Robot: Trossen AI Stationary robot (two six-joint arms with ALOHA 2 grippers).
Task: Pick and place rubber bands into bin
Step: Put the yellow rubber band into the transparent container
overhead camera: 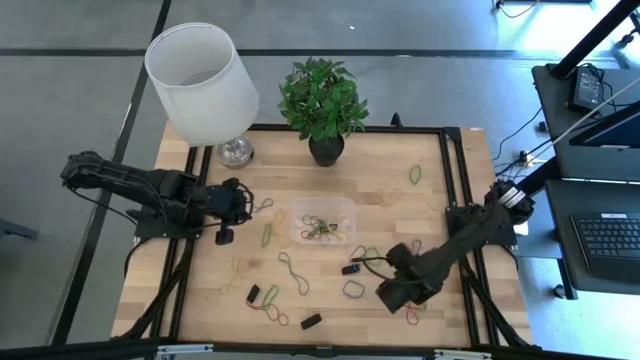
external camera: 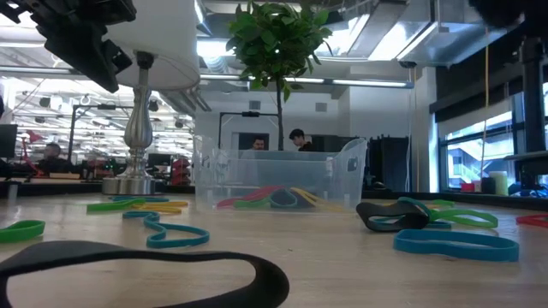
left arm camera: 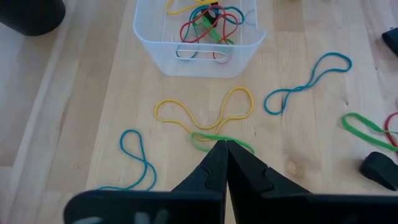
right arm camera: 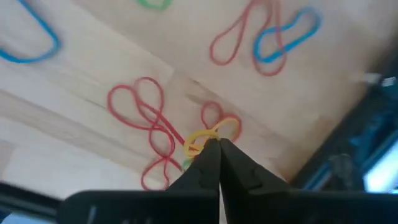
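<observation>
The clear bin [overhead camera: 322,222] stands mid-table with several rubber bands [left arm camera: 208,22] inside it. More rubber bands lie loose on the wood, among them a yellow one [left arm camera: 205,112], a blue one [left arm camera: 308,81] and red ones [right arm camera: 146,121]. My left gripper [overhead camera: 222,236] hangs shut left of the bin, above a green band [left arm camera: 214,140], touching nothing. My right gripper [overhead camera: 386,296] is near the front right, pointing down, shut on a yellow rubber band [right arm camera: 211,132]. My right gripper pinches the yellow rubber band between its two fingertips, coming from above and pointing down. A small loop of the band [right arm camera: 227,126] sticks out past the tips, over the red bands on the table. Whether a green strand [right arm camera: 186,163] beside the finger is also caught, I cannot tell.
A white-shaded lamp [overhead camera: 200,75] and a potted plant [overhead camera: 325,100] stand at the far edge. Small black pieces [overhead camera: 311,321] [overhead camera: 351,268] lie among the loose bands at the front. Dark rails [overhead camera: 452,180] run along the table's sides.
</observation>
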